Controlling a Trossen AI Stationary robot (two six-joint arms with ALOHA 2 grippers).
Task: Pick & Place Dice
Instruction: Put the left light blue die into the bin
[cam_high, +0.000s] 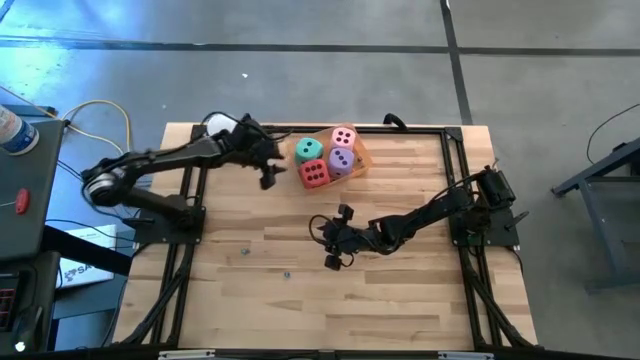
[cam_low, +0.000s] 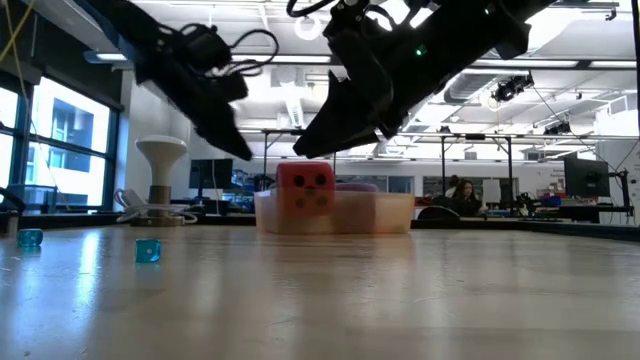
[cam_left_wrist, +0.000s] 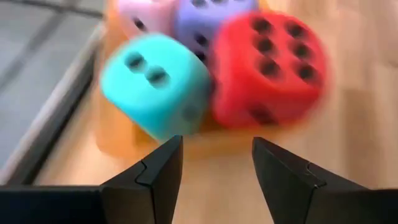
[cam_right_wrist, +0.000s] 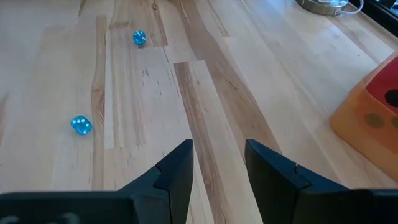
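Observation:
Four dice sit packed together in a shallow orange tray (cam_high: 358, 158) at the table's far middle: teal (cam_high: 308, 150), pink (cam_high: 343, 136), purple (cam_high: 341, 158) and red (cam_high: 314, 174). My left gripper (cam_high: 270, 172) hovers just left of the tray, open. In the left wrist view its fingers (cam_left_wrist: 217, 146) stand apart and bare, short of the teal die (cam_left_wrist: 155, 81) and the red die (cam_left_wrist: 270, 62). My right gripper (cam_high: 325, 238) hangs open over the table's middle, nearer than the tray, with nothing between its fingers (cam_right_wrist: 217, 146).
Two small clear blue dice (cam_right_wrist: 81, 124) (cam_right_wrist: 139, 38) lie on the wood toward the table's near left, also seen in the high view (cam_high: 243, 251) (cam_high: 287, 273). Black frame rails (cam_high: 190, 200) run along the table's sides. Cables and a white object (cam_high: 225, 125) sit at the far left corner.

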